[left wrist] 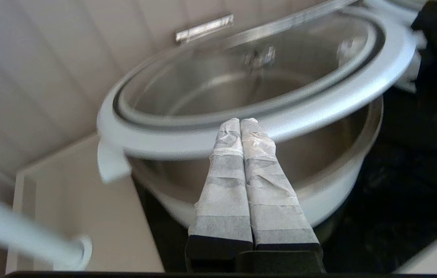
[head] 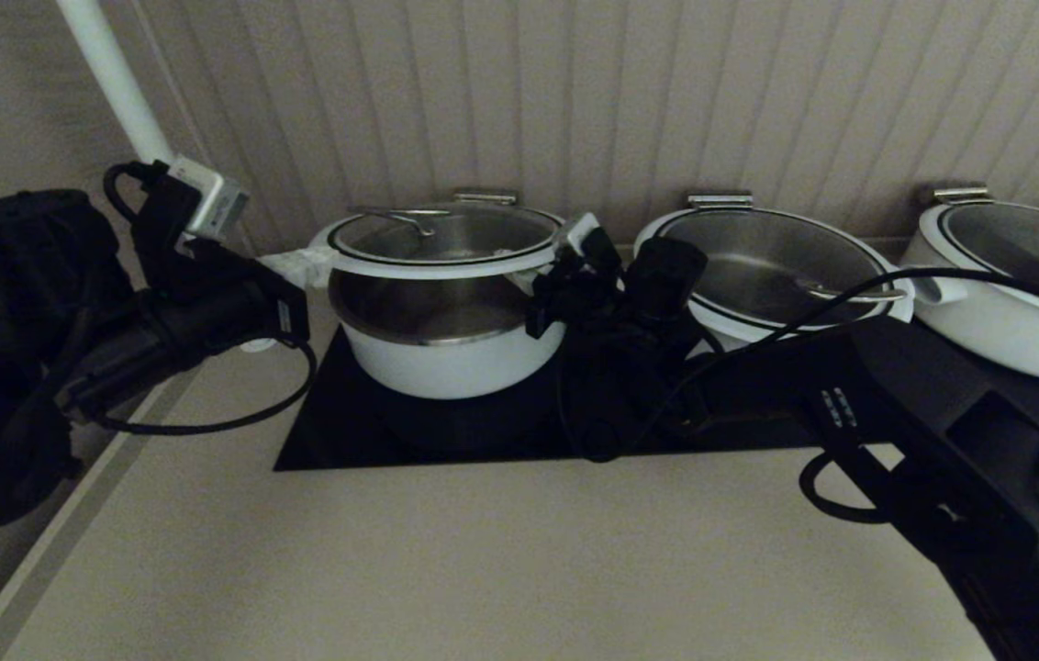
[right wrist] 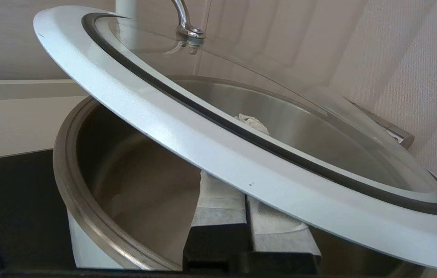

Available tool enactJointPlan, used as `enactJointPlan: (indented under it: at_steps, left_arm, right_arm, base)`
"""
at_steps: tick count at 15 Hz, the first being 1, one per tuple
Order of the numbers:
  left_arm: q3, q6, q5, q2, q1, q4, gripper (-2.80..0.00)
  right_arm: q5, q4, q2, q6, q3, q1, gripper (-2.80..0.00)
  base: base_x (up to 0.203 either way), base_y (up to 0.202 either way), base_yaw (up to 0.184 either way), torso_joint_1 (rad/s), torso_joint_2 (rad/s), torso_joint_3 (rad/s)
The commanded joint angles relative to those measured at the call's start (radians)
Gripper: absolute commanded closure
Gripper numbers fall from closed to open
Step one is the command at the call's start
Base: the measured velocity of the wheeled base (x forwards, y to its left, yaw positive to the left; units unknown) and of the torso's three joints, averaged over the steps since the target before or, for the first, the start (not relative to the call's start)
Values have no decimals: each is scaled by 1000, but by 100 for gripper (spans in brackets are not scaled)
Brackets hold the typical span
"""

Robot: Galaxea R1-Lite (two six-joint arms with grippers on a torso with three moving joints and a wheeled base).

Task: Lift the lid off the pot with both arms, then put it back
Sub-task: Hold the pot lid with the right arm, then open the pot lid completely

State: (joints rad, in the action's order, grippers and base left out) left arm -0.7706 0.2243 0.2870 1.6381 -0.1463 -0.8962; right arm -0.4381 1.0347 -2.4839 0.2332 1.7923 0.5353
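lid [head: 446, 240] hovers just above the pot [head: 451, 353] on the black cooktop [head: 345, 431], propped from below: my left gripper [left wrist: 240, 122] under its left rim, my right gripper [right wrist: 253, 123] under its right, each pair of fingers pressed together.

Lid [head: 446, 240]: round glass, white rim, black inner ring, slim arched steel handle [head: 400, 218]. It is raised clear of the pot, roughly level in the head view, tilted in the right wrist view. Both arms carry it. Left gripper [left wrist: 240, 121], its fingers pressed together, sits under the rim on the left; right gripper [right wrist: 251, 125] sits under the rim on the right, its tip seemingly reaching inside the pot's mouth.

Pot [head: 451, 344]: deep, white, steel-lined, upright on the black surface [head: 336, 431], mouth uncovered directly below the lid.
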Motion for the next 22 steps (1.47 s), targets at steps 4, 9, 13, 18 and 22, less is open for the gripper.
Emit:
enactJointPlan:
  at_steps: [4,9,13,18,22]
  left_arm:
    - [123,4,3,-74,8,-7,0]
    - [222,9,4,-114,8,-8,0]
    - [212,9,4,-94,5,-9,0]
    - [114,3,4,-36,4,-9,0]
    - [57,3,4,11,1,-9,0]
  right_arm:
    - [-2,5,2,2,7,-21,0]
    - [-2,5,0,1,7,-23,0]
    - [-2,5,0,2,7,-23,0]
    - [-2,5,3,2,7,-21,0]
    - [-2,5,3,2,7,-23,0]
  base:
    - [0,0,0,0,0,0]
    - [0,0,0,0,0,0]
    - [0,0,0,0,0,0]
    - [0,0,0,0,0,0]
    - [0,0,0,0,0,0]
